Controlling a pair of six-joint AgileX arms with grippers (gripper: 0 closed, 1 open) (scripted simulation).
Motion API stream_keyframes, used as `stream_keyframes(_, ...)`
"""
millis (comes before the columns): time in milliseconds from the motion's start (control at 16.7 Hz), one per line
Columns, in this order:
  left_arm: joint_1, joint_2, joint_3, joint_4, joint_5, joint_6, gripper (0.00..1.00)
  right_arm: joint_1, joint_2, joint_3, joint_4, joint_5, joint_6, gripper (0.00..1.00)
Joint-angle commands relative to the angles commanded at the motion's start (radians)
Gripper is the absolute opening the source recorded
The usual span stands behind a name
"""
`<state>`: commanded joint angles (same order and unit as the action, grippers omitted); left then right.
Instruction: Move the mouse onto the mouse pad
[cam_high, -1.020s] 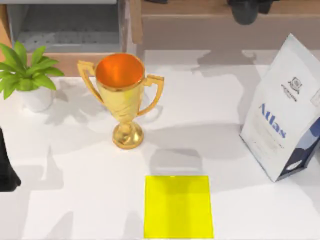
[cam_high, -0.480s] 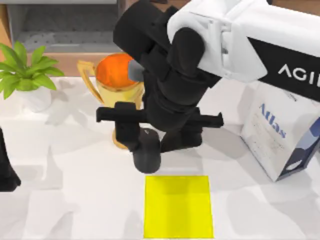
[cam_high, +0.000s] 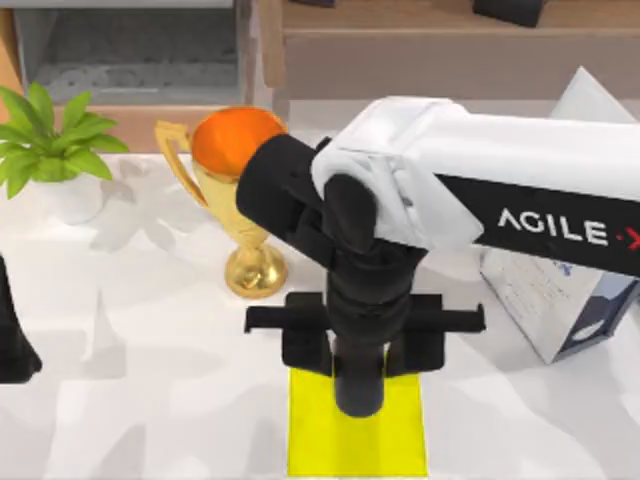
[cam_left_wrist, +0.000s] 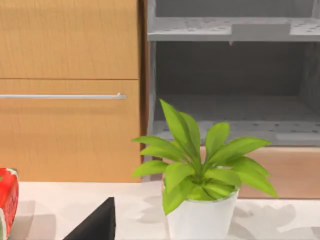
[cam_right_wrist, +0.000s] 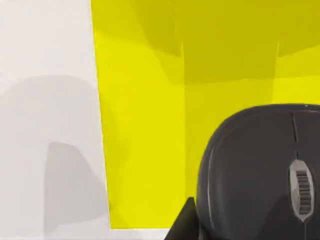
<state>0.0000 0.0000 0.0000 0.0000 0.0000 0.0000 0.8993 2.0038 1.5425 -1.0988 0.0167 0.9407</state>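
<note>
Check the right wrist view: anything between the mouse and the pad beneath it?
Nothing: the mouse, carried by the right gripper, sits over bare yellow mouse pad.

The mouse pad (cam_high: 357, 440) is a flat, thin, plain bright yellow sheet, close to square, lying on the white surface (cam_high: 150, 400) near the front edge, about midway between left and right in the top view. Its far part is covered there by the arm above it. The mouse (cam_right_wrist: 260, 175) is dark grey to black, rounded, with a ribbed scroll wheel along its middle line; in the right wrist view it appears over the yellow pad (cam_right_wrist: 145, 125).
</note>
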Motion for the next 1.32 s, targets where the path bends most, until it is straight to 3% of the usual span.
stream_keyframes(1320,0.000,0.000,0.000,0.000,0.000,0.000,1.00,0.002,0.019,-0.076,0.139,-0.002,0.002,0.00)
